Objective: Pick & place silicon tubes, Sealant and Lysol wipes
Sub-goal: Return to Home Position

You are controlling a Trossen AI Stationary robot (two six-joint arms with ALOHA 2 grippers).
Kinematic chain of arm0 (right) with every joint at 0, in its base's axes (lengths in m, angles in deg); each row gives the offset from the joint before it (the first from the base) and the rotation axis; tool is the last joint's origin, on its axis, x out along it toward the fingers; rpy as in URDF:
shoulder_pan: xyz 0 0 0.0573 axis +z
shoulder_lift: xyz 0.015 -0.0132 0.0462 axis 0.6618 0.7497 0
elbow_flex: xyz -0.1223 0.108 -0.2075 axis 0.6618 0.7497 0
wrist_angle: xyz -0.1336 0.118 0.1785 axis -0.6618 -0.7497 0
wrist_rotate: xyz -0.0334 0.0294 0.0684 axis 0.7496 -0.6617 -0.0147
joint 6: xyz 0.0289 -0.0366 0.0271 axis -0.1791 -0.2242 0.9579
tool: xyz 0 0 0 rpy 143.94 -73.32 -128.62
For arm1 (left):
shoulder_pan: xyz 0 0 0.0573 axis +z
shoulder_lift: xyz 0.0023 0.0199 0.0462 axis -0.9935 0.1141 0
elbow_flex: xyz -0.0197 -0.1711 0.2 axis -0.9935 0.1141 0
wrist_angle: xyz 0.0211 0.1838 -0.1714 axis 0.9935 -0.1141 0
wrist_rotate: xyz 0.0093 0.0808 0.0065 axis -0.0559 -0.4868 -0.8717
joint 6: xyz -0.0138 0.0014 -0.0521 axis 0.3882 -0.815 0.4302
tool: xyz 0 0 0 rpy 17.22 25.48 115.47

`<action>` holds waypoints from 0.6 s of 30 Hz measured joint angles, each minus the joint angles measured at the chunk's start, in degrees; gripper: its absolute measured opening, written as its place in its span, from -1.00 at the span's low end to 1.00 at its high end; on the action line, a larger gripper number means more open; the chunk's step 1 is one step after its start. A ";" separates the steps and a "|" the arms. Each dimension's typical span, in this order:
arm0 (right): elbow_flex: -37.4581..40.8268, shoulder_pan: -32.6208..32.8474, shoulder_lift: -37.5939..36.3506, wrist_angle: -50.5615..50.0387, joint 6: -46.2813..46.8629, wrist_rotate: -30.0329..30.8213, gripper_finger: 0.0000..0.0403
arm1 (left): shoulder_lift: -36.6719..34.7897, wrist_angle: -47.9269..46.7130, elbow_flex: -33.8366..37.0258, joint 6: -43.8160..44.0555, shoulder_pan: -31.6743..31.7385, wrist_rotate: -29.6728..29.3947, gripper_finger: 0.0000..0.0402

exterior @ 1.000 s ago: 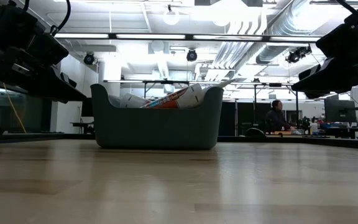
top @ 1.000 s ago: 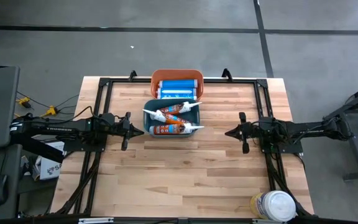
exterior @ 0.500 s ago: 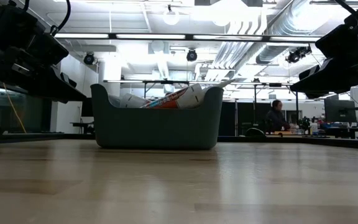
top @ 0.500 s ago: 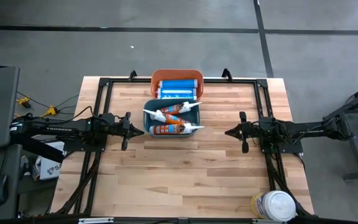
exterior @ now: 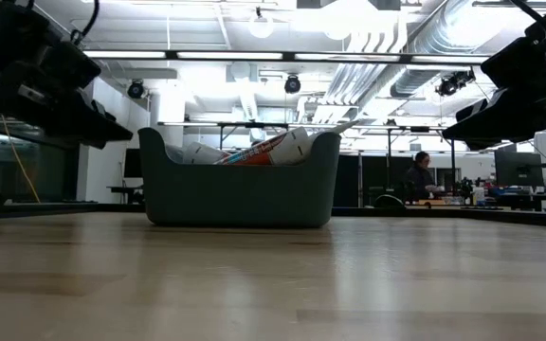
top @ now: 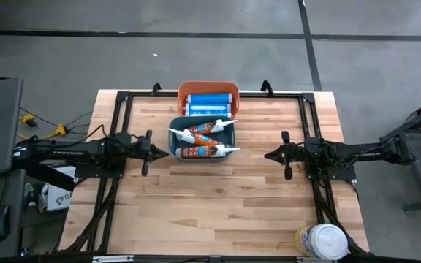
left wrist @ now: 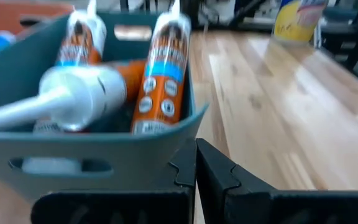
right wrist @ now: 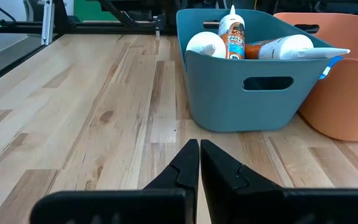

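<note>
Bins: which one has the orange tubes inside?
The blue bin, nearer the table's middle. It holds orange-and-white sealant tubes, nozzles poking over its rim. The orange bin behind it holds blue cartridges instead.

From above, the table (top: 196,212) lies bare from 3 through 6 to 9 o'clock of its centre, except the Lysol wipes (top: 321,241) at the 5 o'clock corner. Toward 12 stand the blue bin (top: 196,160) and, close behind, the orange bin (top: 207,86). The left gripper (top: 150,149) hangs just beside the blue bin's 9 o'clock side; open wood separates the bin from the right gripper (top: 267,155) at 3.
</note>
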 joint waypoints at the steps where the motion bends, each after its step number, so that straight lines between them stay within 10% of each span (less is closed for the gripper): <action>1: 0.00 0.00 0.00 0.00 0.00 0.00 -0.94 | -1.61 -0.48 0.00 0.00 -0.01 0.00 -1.00; 18: 0.02 0.00 0.00 0.02 0.00 0.00 -0.94 | -23.70 -2.27 0.00 0.00 -0.01 0.00 -1.00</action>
